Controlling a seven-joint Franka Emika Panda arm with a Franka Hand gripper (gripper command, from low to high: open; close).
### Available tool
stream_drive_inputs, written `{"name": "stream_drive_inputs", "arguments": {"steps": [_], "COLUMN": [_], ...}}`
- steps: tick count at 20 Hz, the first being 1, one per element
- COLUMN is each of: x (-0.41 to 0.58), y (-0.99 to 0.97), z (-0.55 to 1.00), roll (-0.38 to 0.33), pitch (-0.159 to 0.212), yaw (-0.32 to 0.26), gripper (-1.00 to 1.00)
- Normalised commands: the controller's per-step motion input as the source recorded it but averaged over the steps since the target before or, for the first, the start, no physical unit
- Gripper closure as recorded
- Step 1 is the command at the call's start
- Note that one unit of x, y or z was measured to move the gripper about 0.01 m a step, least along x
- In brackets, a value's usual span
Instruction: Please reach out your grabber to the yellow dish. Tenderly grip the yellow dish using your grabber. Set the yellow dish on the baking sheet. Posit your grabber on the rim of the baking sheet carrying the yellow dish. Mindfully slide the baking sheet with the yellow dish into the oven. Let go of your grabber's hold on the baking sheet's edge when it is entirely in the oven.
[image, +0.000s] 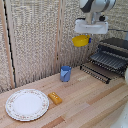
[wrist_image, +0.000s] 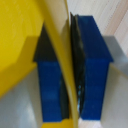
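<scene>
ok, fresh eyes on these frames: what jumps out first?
The yellow dish hanging in mid-air under the tool, high at the exterior view's right; the wrist view shows the blue fingers pinching its rim. Just right of it sits the open oven with the baking sheet pulled out. Low at the left lies a large patterned plate.

Even, soft lighting; both views low-resolution, wrist view blurred.

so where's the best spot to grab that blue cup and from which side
The blue cup stands upright, mouth up, on the wooden table. Probably best taken from straight above, one finger inside and one outside the thin rim, as the gripper now pinches the yellow dish wall.
</scene>
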Motion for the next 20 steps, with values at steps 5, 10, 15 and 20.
{"name": "stream_drive_inputs", "arguments": {"steps": [5,10,15,20], "x": [0.000,0.000,0.000,0.009], "y": [-0.86,-0.87,-0.85,-0.88], "z": [-0.16,-0.07,-0.11,-0.11], "roll": [0.000,0.000,0.001,0.003], "pitch": [-0.049,-0.017,-0.032,-0.014], "yaw": [-0.133,-0.124,-0.131,-0.113], "gripper": [1.00,1.00,1.00,1.00]}}
